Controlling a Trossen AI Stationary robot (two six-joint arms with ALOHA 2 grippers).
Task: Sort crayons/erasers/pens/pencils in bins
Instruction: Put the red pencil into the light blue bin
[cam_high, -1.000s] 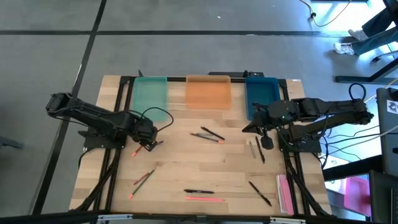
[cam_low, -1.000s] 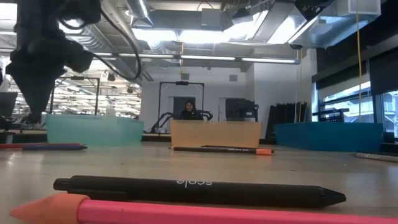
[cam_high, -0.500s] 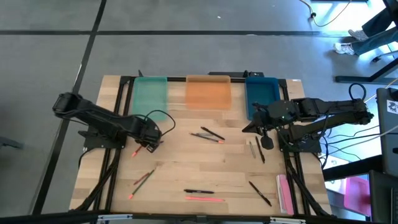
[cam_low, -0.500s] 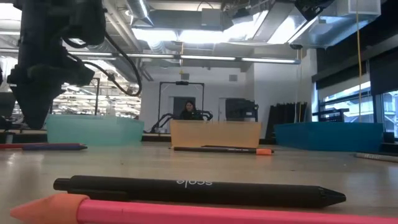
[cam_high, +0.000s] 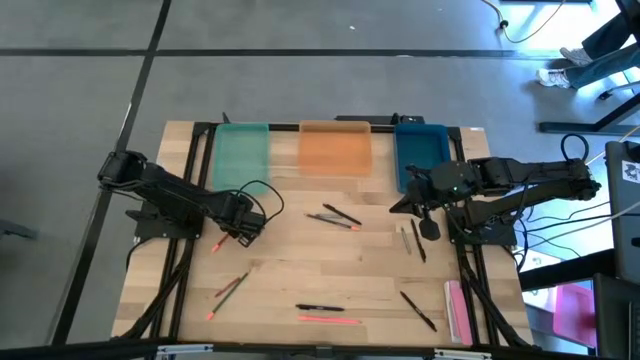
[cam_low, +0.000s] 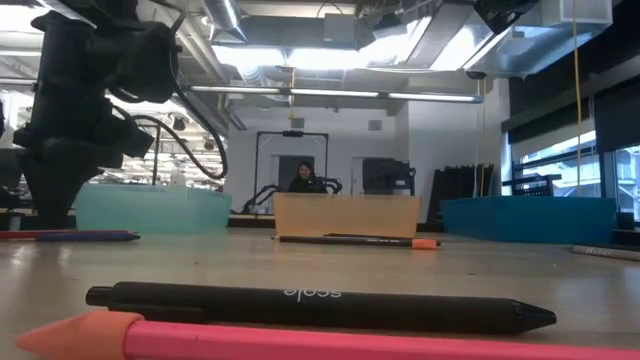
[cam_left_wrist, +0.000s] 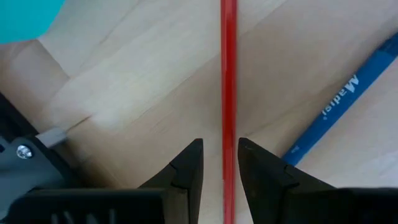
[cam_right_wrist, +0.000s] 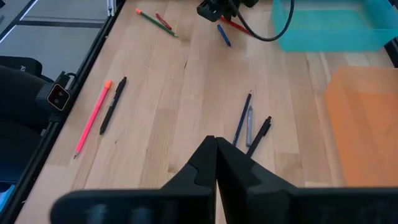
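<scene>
Red pencil (cam_left_wrist: 229, 93) on the wood table (cam_high: 340, 270) near the teal bin (cam_high: 242, 152), straddled by the spread left gripper (cam_left_wrist: 220, 163); close squarely about its middle, clear of the blue pen (cam_left_wrist: 339, 106); right gripper (cam_right_wrist: 215, 152) clenched, idle

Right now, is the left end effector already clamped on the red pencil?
No: the left end effector is open, its fingers straddling the red pencil without pinching it.

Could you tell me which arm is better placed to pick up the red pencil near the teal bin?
The left. Its gripper is right over the red pencil, open jaws on either side of it. The right gripper is shut, far across the table near the blue bin.
</scene>
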